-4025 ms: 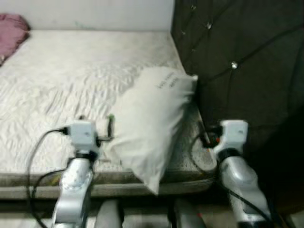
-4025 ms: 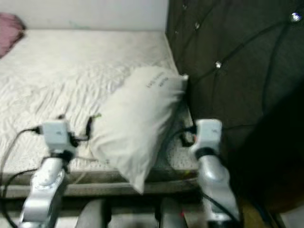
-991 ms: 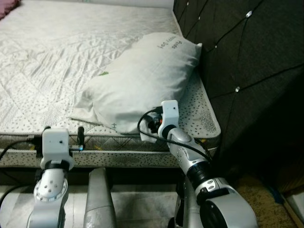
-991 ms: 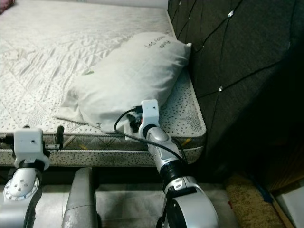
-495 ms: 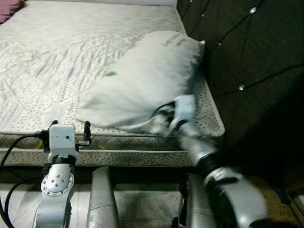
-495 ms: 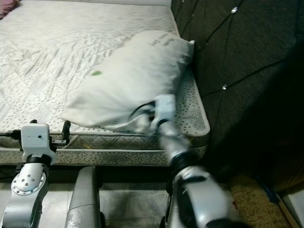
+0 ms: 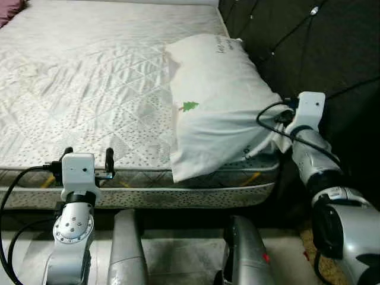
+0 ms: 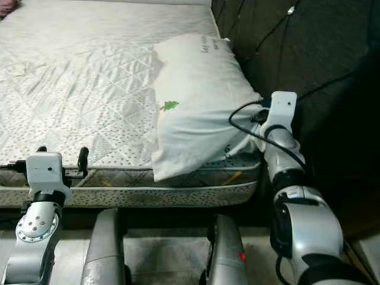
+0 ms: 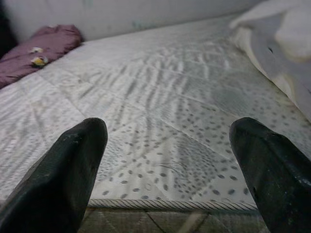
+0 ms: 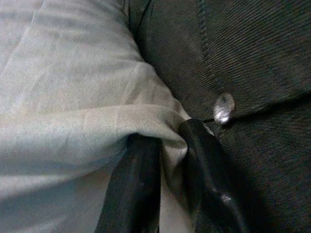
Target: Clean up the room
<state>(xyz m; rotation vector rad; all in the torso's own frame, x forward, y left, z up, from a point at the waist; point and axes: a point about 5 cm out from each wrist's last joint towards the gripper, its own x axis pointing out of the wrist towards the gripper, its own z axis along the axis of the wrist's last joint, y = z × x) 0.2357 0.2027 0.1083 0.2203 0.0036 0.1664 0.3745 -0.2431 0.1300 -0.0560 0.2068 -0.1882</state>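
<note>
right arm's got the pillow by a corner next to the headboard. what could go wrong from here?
1. The right end effector pinches only a thin fold of the pillow corner; a pull may slip it free.
2. The pillow's near end overhangs the mattress edge, so on release it might slide to the floor.
3. That end effector sits tight against the tufted headboard; its fingers or wrist cable could catch a stud.
</note>
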